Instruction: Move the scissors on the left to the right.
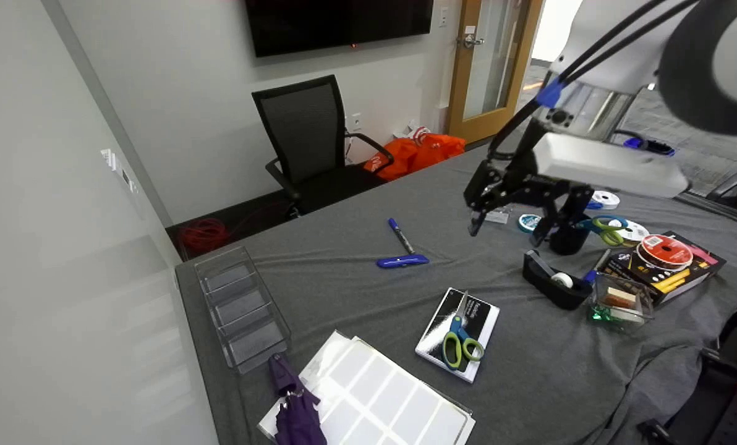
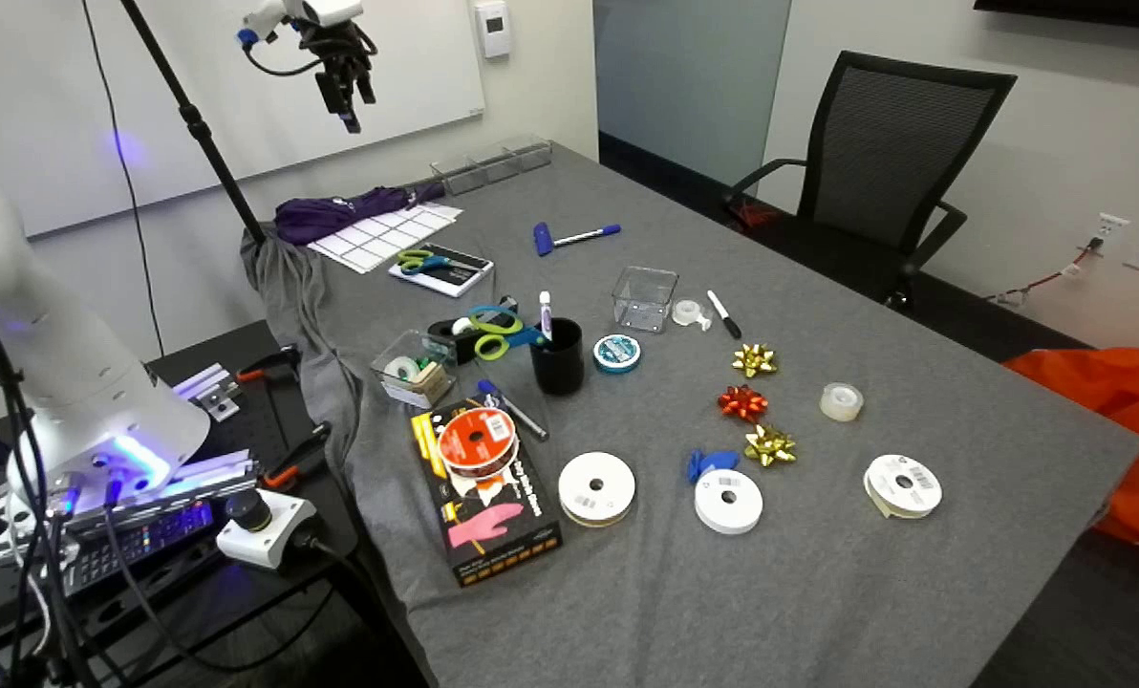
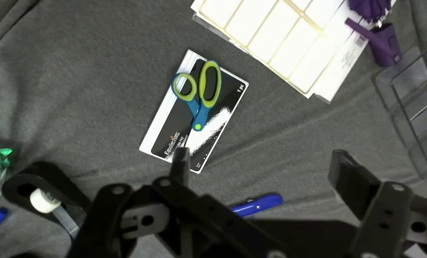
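Scissors with light green and blue handle loops [image 1: 457,326] lie on a flat black and white ink pad pack [image 1: 486,315]. They also show in an exterior view [image 2: 423,262] and in the wrist view [image 3: 201,107], where glare hides the blades. Similar scissors [image 2: 505,333] stand in or against a black cup [image 2: 558,363], loops outward; these also show in an exterior view [image 1: 609,230]. My gripper [image 1: 506,233] is open and empty, held high above the table. In the wrist view [image 3: 260,156], its left fingertip overlaps the pack's near end; the scissors lie beyond it.
A blue cutter [image 1: 402,261] and a marker [image 1: 401,237] lie near the pack. A black tape dispenser [image 1: 548,287], a clear box [image 1: 622,303] and a black carton [image 2: 503,516] stand toward one side. Label sheets [image 1: 374,395], a purple umbrella [image 1: 299,411] and a divided tray [image 1: 245,309] lie opposite.
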{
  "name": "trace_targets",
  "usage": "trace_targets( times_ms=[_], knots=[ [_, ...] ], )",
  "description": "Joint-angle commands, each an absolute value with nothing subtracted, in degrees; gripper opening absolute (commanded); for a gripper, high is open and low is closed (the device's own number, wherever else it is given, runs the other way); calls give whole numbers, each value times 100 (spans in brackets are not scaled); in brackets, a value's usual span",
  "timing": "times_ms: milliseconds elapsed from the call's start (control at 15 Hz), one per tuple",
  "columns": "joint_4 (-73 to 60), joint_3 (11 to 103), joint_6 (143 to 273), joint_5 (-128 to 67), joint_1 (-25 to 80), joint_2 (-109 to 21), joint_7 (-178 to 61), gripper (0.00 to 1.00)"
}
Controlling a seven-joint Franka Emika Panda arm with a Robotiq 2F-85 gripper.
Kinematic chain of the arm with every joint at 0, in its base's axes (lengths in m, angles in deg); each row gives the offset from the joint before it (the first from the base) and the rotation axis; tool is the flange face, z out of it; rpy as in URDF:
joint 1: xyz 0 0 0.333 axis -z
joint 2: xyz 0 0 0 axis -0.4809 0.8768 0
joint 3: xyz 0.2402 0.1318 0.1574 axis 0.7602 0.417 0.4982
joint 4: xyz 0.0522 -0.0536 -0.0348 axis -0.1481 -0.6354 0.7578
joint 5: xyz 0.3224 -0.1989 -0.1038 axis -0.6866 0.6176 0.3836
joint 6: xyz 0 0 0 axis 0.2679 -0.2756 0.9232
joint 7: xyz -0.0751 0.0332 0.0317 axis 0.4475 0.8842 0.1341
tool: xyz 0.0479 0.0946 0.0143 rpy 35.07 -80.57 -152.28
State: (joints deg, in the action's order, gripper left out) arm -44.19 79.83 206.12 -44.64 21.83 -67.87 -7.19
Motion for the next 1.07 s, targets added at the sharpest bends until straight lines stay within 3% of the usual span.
trace_targets(
  times_ms=[0,333,1000],
  knots=[
    [-4209,7915,21262,-3732,2105,-5811,810,100],
    [-3604,7358,20582,-2479,1759,-4784,2546,100],
    [-3032,7031,20310,-2935,1482,-4011,1628,100]
  ],
)
